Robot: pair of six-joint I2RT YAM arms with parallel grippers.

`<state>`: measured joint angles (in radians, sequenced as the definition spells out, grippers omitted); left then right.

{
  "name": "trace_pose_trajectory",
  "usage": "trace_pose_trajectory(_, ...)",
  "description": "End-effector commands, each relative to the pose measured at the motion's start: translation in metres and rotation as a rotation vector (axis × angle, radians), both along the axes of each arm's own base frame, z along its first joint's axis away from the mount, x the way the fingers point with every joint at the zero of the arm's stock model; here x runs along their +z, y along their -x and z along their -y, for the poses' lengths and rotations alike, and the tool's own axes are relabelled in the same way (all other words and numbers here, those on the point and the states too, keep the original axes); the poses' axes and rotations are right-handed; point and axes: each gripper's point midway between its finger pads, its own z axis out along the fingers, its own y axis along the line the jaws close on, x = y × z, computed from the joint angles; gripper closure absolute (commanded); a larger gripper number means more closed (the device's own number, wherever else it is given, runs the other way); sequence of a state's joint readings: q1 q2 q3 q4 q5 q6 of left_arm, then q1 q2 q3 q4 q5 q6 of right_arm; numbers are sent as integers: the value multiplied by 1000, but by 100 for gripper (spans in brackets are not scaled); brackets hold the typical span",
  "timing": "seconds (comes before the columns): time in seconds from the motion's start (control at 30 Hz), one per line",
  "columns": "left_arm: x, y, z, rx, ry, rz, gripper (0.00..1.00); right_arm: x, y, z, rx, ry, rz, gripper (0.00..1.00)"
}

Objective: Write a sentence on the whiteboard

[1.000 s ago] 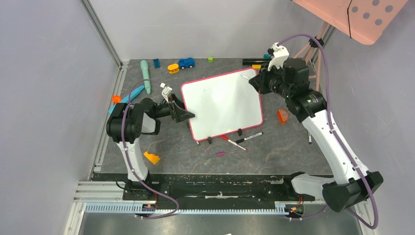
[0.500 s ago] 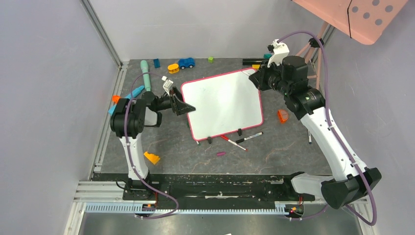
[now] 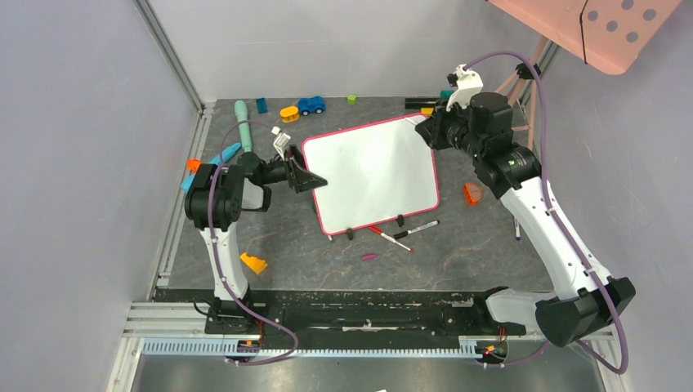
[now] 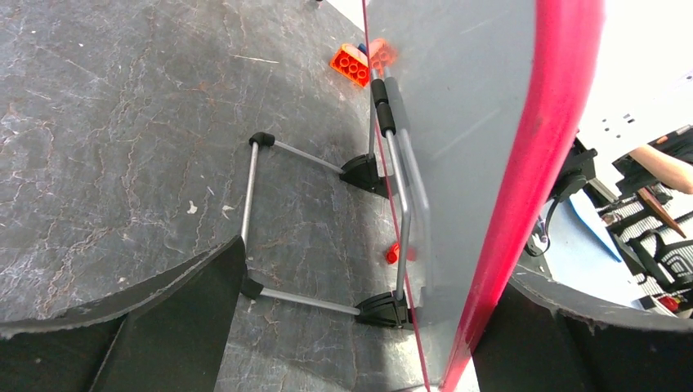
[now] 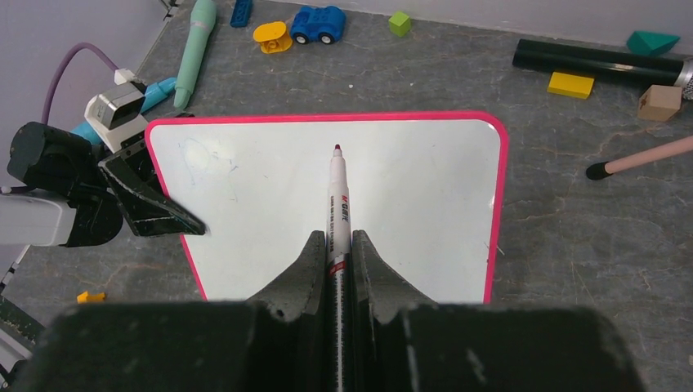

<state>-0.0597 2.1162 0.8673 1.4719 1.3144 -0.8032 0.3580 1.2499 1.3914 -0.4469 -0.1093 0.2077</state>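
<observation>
The whiteboard (image 3: 372,173), white with a pink frame, stands tilted on two black clip feet. No sentence is in view on its face (image 5: 409,212); only a faint bluish smudge (image 5: 200,155) marks the top left. My left gripper (image 3: 309,180) is open, its jaws astride the board's left edge (image 4: 523,204), one finger (image 4: 163,327) behind the board and the other in front. My right gripper (image 3: 425,131) hovers off the top right corner, shut on a white marker (image 5: 337,196) whose dark tip (image 5: 337,149) points at the board without touching it.
Loose markers (image 3: 415,229) and a small purple cap (image 3: 369,256) lie in front of the board. An orange brick (image 3: 253,263), a blue toy car (image 3: 310,104), a teal stick (image 3: 243,126) and a black tube (image 3: 425,103) lie around it. The wire stand (image 4: 249,212) props the board from behind.
The left gripper has shifted slightly back along the board's left edge, still open. The right gripper with the marker has drawn back a little toward the top right corner.
</observation>
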Motion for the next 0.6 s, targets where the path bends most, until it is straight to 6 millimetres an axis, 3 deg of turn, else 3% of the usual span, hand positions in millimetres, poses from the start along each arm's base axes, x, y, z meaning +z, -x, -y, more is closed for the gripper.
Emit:
trace_pose_trajectory(0.0,9,1,1,2,3,102,0,15,-7,-8,20,-25,39,100)
trace_pose_trajectory(0.2,-11,12,-4,91,-27,158,0,17,-10,-11,33,-16,22,100)
trace_pose_trajectory(0.37,-5,1,-9,129,-6,115,0,16,-9,-11,34,-13,13,100)
trace_pose_trajectory(0.57,-15,1,-15,196,-22,122,0,20,-7,-15,68,-14,31,100)
